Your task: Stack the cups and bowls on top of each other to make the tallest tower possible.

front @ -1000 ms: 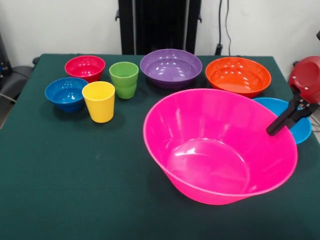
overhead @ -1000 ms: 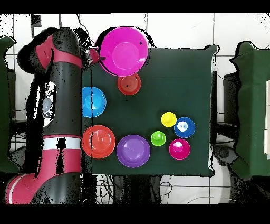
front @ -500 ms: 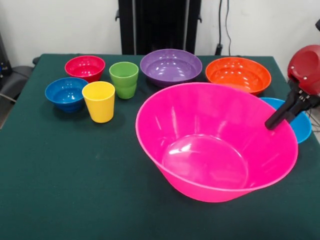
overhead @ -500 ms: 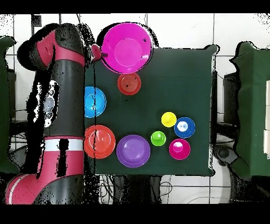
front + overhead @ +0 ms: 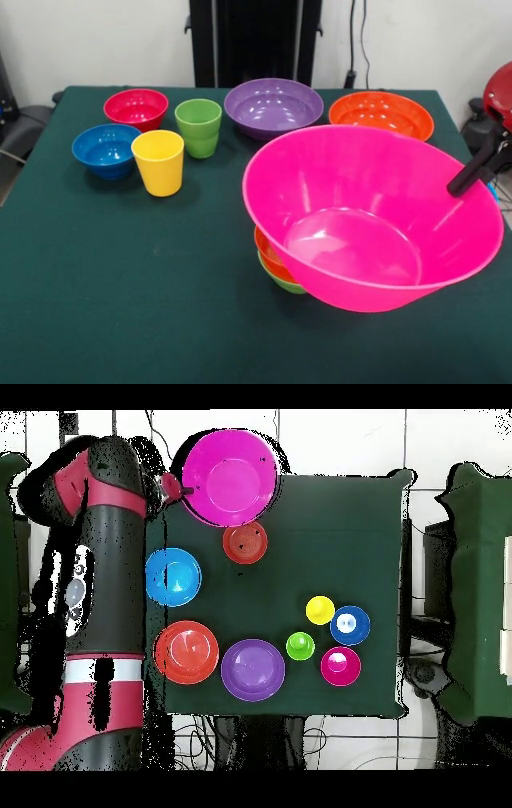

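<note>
I hold the large pink bowl [image 5: 372, 216] raised and tilted above the table [image 5: 120, 272]; the gripper [image 5: 472, 172] pinches its rim at the edge, which keeps the interior clear for nesting. Under it, an orange-red bowl [image 5: 268, 254] sits nested in a small green bowl [image 5: 282, 280]. The yellow cup [image 5: 158, 162] and green cup [image 5: 198, 127] stand close together, untouched.

Large pink bowl [image 5: 376, 216] tilted, seemingly lifted.

One camera looked across the worktop [image 5: 120, 320] at a downward slant, with the arm at the right edge of its view; the other looked straight down from high above. Only the second covered the whole worktop.
</note>
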Motion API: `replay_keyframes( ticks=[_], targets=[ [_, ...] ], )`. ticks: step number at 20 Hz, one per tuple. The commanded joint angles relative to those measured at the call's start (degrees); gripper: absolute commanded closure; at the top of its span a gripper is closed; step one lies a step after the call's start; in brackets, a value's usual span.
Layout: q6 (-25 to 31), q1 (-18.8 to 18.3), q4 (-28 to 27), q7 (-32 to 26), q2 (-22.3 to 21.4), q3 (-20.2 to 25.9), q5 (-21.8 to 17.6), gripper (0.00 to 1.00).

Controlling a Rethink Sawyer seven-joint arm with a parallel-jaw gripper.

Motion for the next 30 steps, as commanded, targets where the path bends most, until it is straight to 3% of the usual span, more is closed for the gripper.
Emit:
replay_keyframes(
  ticks=[1,5,16,30],
  targets=[
    [-3.9,1.6,9.1,5.2,-1.8,6.1,0.1,1.00],
    [-6.2,2.4,13.3,5.7,-3.4,6.1,-0.3,1.00],
    [-7.1,2.1,14.5,2.3,-3.8,6.6,-0.2,1.00],
    [-14.2,2.1,20.8,3.5,-5.4,7.3,-0.7,1.00]
  ],
)
